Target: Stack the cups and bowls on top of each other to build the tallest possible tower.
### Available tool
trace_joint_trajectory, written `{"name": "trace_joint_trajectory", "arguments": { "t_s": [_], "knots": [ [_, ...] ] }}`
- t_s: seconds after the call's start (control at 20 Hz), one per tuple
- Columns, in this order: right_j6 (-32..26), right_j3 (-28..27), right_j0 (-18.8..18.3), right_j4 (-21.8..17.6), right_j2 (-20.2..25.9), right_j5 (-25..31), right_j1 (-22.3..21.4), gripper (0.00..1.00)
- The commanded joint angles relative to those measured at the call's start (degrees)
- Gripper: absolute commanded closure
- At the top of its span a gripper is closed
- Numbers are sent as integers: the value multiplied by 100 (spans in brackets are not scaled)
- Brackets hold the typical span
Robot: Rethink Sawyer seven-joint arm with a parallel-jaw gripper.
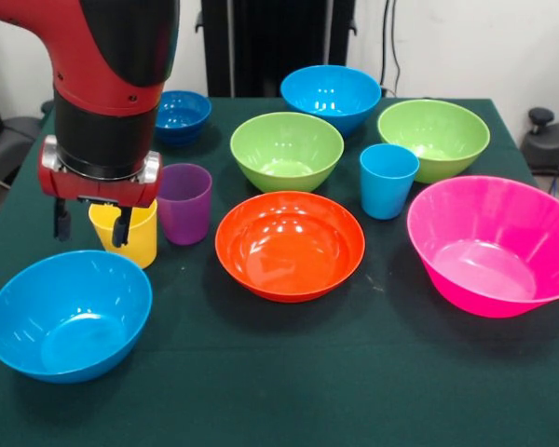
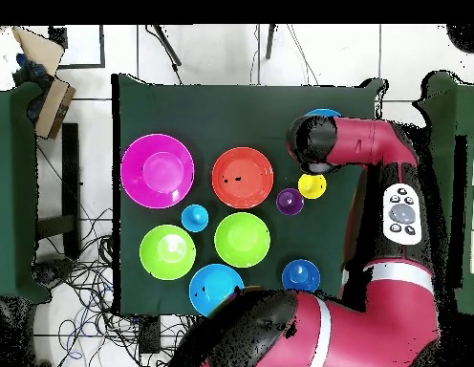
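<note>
My gripper [image 1: 91,225] is open and empty. It hangs just in front of the yellow cup [image 1: 135,237], above the gap between that cup and the near light blue bowl [image 1: 68,314]. The purple cup [image 1: 184,203] stands right of the yellow cup. The orange bowl [image 1: 289,244] is in the middle and the large pink bowl [image 1: 494,244] at the right. The light blue cup [image 1: 388,180] stands between two lime green bowls [image 1: 287,149] [image 1: 433,138]. A second light blue bowl [image 1: 331,96] and the small dark blue bowl [image 1: 180,115] sit at the back. All stand apart, upright.
In the overhead view the arm [image 2: 360,143] covers most of one light blue bowl [image 2: 322,115]. The yellow cup [image 2: 312,185] and purple cup [image 2: 290,201] show beside it. The green cloth table [image 1: 279,391] has its front edge below.
</note>
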Motion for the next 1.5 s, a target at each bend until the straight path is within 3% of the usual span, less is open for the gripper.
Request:
{"name": "trace_joint_trajectory", "arguments": {
  "t_s": [0.05, 1.5],
  "knots": [
    [-290, 355, -14, 13, 537, -124, 382, 0],
    [-96, 286, 347, -274, 280, -398, 569, 0]
  ]
}}
